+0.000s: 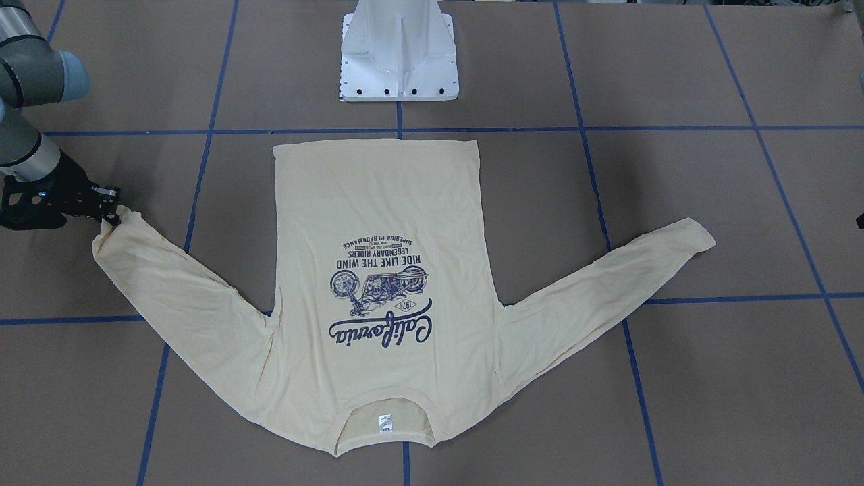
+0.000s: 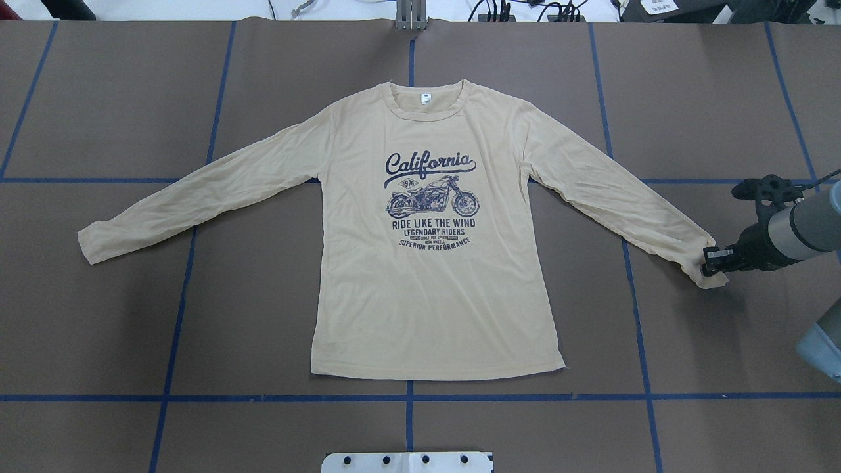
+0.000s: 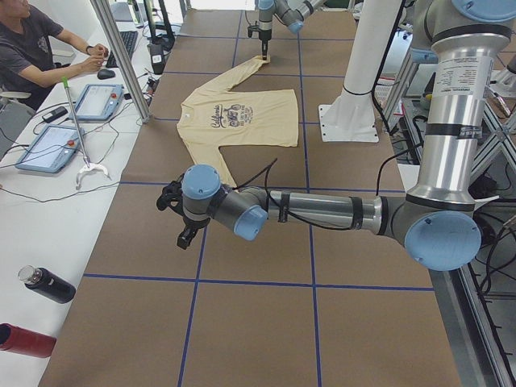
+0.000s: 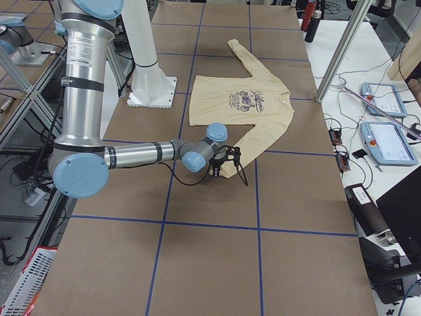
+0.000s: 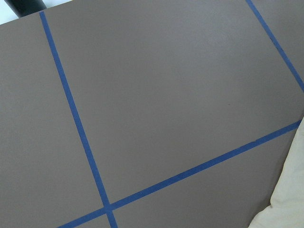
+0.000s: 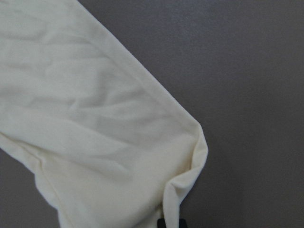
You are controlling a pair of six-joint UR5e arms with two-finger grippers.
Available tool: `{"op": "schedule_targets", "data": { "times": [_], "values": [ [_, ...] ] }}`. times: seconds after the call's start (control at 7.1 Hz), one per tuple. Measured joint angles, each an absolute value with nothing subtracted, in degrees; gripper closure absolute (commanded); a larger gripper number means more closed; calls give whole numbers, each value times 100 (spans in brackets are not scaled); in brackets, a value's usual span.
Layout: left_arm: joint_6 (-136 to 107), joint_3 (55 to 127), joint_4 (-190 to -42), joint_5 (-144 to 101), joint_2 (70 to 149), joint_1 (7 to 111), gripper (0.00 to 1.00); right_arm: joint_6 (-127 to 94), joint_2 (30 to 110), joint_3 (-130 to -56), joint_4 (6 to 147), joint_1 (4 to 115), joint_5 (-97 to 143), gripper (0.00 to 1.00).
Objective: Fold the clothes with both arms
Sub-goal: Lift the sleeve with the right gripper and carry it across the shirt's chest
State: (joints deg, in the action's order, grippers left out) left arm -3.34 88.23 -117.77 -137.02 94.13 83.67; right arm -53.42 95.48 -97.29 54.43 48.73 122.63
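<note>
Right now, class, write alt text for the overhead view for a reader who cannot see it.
A cream long-sleeved T-shirt lies flat, print up, sleeves spread, on a brown table with blue tape lines. The right gripper holds the cuff at the view's right.

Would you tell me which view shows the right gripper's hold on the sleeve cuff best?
Exterior front-facing: the right gripper and the sleeve cuff pinched up into it show clearly. Overhead shows the same contact from above; the side views show it small; the right wrist view shows only bunched cuff and a fingertip sliver.
</note>
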Motion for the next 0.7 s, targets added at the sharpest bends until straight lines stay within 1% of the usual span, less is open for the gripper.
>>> {"op": "schedule_targets", "data": {
  "times": [0.28, 0.42, 0.7],
  "values": [
    [-334, 8791, -11778, -13702, 9429, 8367, 1, -5336, 9255, -9735, 5449, 5109, 12612, 100],
    [-334, 8782, -11777, -13702, 9434, 8367, 1, -5337, 8943, -9721, 5475, 5467, 13109, 100],
    [-332, 8782, -11777, -13702, 9433, 8367, 1, -5351, 7945, -9688, 5971, 6033, 13844, 100]
  ]
}}
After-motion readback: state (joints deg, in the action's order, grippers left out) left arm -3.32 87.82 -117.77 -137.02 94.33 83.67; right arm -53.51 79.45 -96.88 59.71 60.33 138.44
